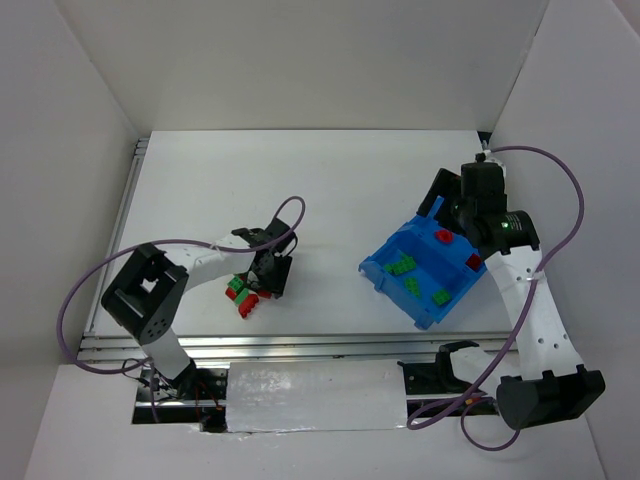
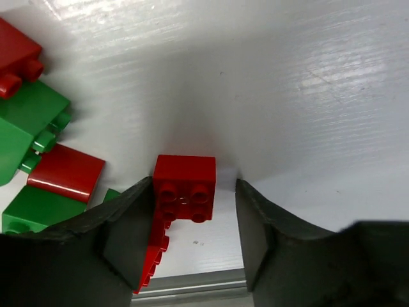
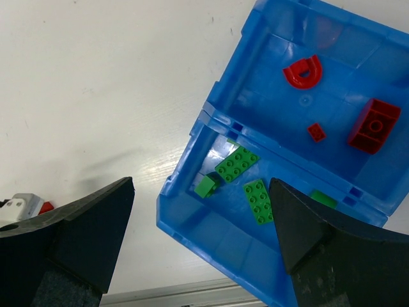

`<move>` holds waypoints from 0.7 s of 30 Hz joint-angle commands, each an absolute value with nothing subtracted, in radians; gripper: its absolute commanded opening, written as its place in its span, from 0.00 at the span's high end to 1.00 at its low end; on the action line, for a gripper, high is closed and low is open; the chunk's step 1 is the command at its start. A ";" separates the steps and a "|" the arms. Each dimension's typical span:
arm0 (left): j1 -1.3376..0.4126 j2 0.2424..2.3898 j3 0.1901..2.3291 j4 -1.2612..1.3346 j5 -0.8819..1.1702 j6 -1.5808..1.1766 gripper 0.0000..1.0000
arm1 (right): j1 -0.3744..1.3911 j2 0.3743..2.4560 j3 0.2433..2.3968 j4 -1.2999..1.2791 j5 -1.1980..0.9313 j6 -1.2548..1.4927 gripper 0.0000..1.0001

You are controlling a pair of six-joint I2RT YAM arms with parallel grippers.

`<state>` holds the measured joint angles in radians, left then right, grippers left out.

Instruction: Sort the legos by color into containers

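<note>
In the top view, a loose pile of tiny red and green plastic bricks is seen at 8 o'clock on the white table, and the left gripper is lowered at the pile's 2 o'clock edge. A blue rectangular plastic bin with low walls and an inner divider is set askew at the table's 4 o'clock. Green bricks are held in its compartment toward 7 o'clock and red pieces in the compartment toward 1 o'clock. The right gripper is held over the bin's 12 o'clock corner. In the left wrist view, the left gripper's fingers are seen apart, low to the table. A square red brick lies between them, close against the finger at 8 o'clock, with a gap left on the other side. A second red brick lies partly under it, and the pile is seen at 9 o'clock. In the right wrist view, the right gripper's fingers are spread wide above the bin. The red pieces are seen at 1 o'clock and the green bricks at 5 o'clock, in separate compartments.
</note>
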<state>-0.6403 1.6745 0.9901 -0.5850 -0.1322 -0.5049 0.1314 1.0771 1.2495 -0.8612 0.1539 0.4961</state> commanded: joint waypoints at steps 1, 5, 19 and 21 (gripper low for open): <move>-0.643 1.695 0.991 -0.548 -0.121 -0.509 0.37 | 0.140 1.061 1.262 -0.851 0.155 0.476 0.07; -0.658 1.715 1.087 -0.567 -0.104 -0.492 0.73 | 0.140 1.068 1.279 -0.864 0.167 0.469 0.07; -0.827 2.077 2.116 -0.609 0.067 -0.449 1.00 | 0.126 0.879 1.413 -0.976 0.346 0.581 0.04; -0.845 2.213 2.248 -0.580 0.129 -0.468 0.98 | 0.123 0.847 1.460 -1.003 0.354 0.586 0.04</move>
